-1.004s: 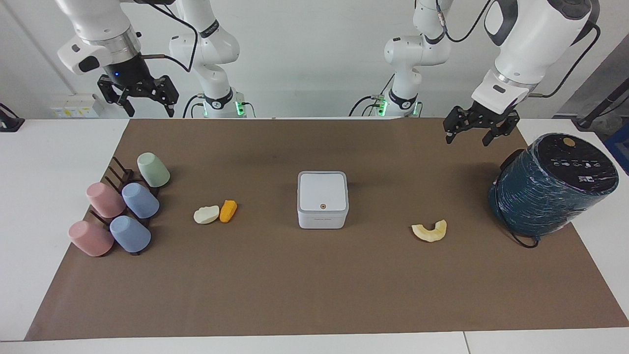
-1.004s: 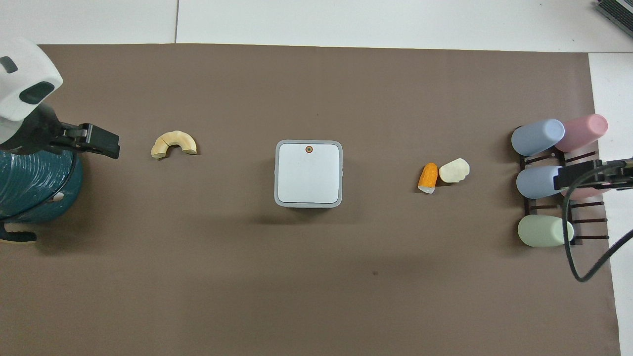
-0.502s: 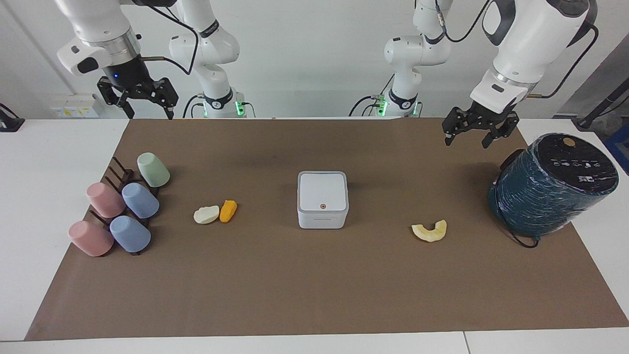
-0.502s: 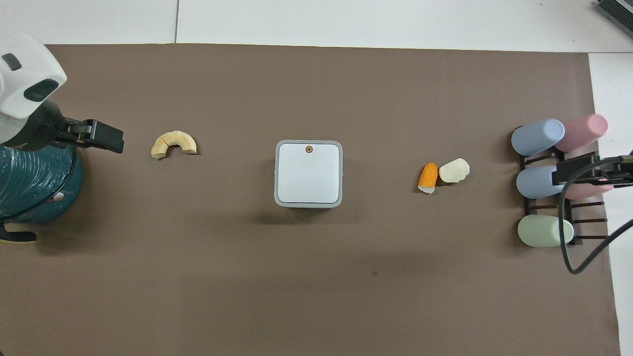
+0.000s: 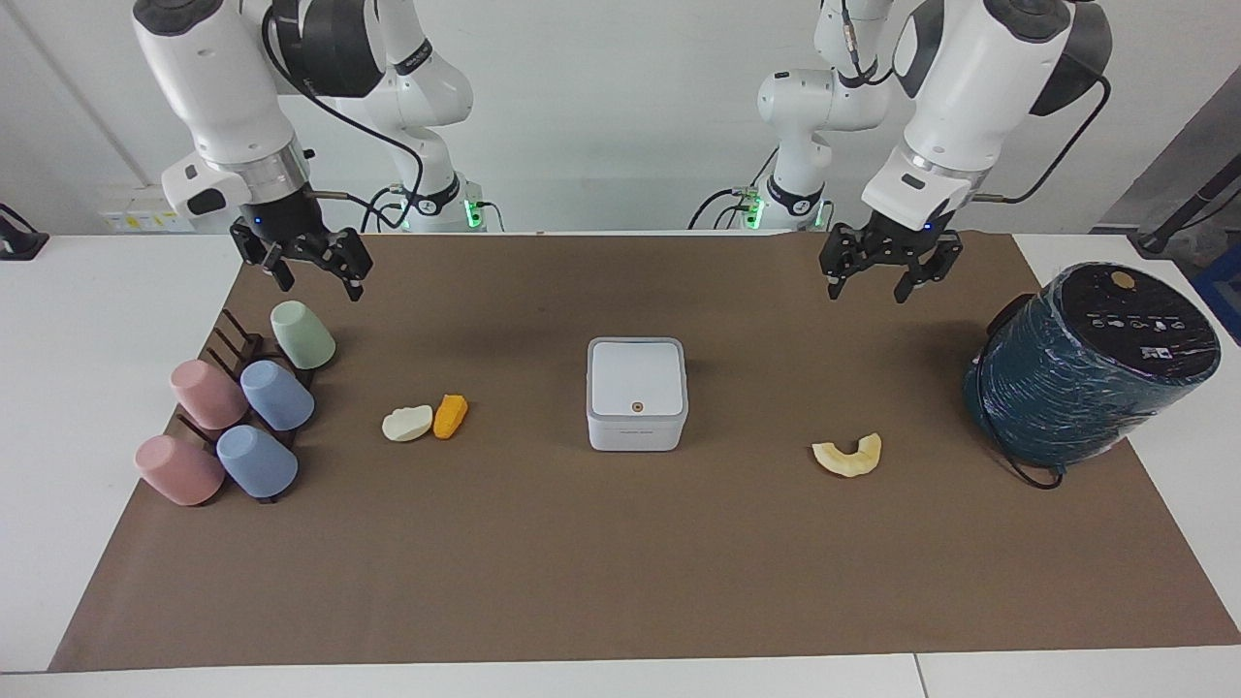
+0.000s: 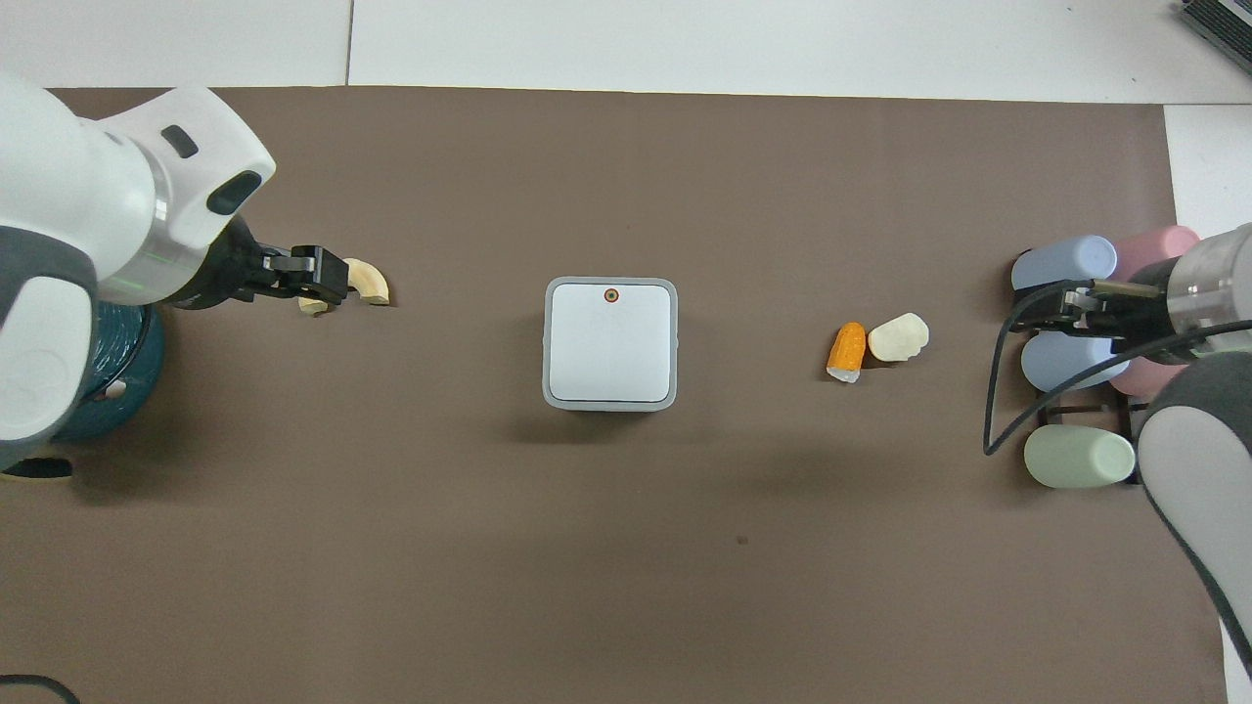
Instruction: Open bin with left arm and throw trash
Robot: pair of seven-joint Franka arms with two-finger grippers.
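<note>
The white square bin (image 5: 637,393) (image 6: 611,342) stands shut in the middle of the brown mat, with an orange dot on its lid. The trash lies on the mat. A cream lump (image 5: 407,424) (image 6: 898,336) and an orange piece (image 5: 450,416) (image 6: 847,350) lie toward the right arm's end. A pale yellow rind (image 5: 848,456) (image 6: 370,283) lies toward the left arm's end. My left gripper (image 5: 866,291) (image 6: 328,279) hangs open and empty in the air over the mat. From overhead it covers part of the rind. My right gripper (image 5: 323,289) (image 6: 1061,308) hangs open above the cup rack.
A large dark teal wrapped cylinder (image 5: 1091,364) (image 6: 98,381) stands at the left arm's end of the mat. Several pastel cups (image 5: 276,396) (image 6: 1076,458) lie on a dark rack at the right arm's end. The brown mat (image 5: 620,562) covers most of the table.
Both arms have swung inward over the mat, the right one also lower. The left gripper moved from beside the teal cylinder toward the bin. The right gripper came to above the cups.
</note>
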